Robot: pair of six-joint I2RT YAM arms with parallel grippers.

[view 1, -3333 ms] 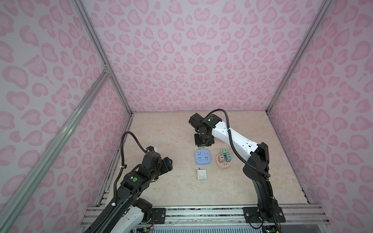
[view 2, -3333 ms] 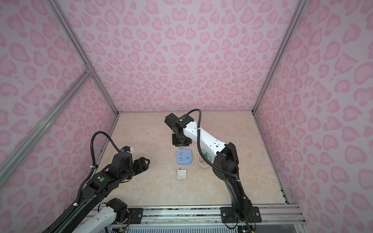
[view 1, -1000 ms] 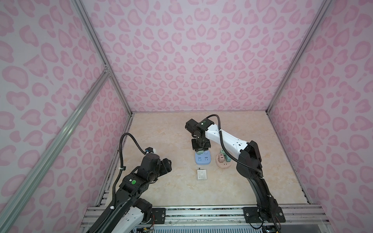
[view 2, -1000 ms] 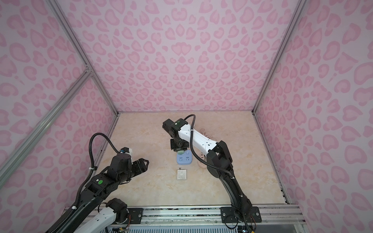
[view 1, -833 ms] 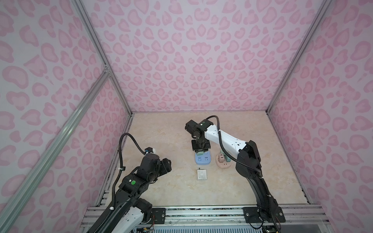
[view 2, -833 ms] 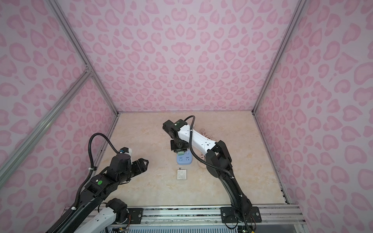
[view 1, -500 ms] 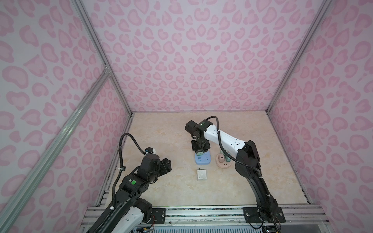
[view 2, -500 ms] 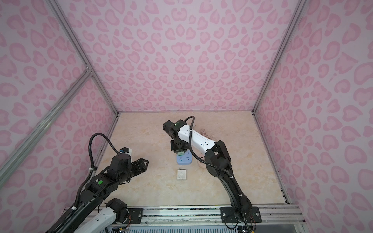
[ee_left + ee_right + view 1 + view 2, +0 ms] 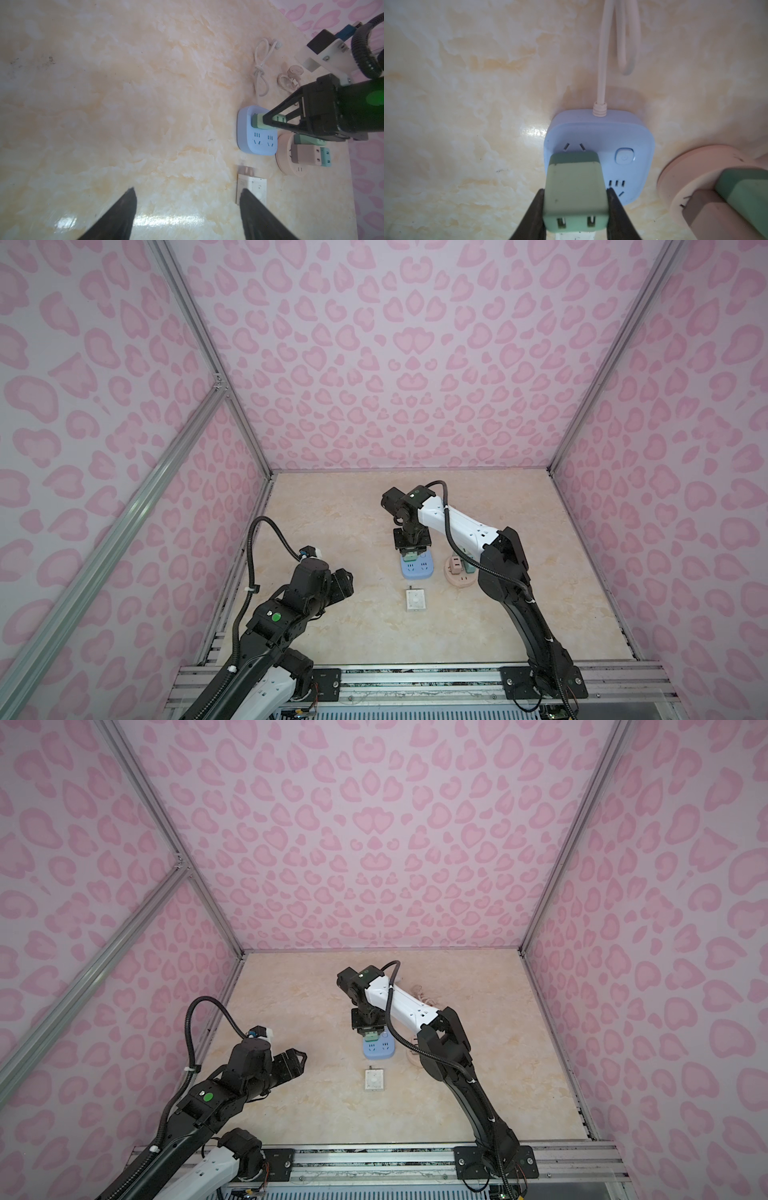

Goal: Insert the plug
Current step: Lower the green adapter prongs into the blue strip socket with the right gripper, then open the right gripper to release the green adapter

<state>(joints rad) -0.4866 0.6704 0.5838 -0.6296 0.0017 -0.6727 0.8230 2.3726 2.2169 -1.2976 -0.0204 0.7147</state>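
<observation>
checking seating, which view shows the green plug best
Right wrist view: the green plug sits close-up between the fingers, at the blue power strip. Left wrist shows it small, side-on; both top views, a tiny green patch.

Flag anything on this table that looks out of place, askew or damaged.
Nothing looks spilled or broken. Two small oddities: the white cord behind the blue power strip is tied in a knot, and a white square adapter lies loose and flat on the table in front of it.

Top views look down from 6 o'clock over the whole table; wrist views, right closest, share the socket.
</observation>
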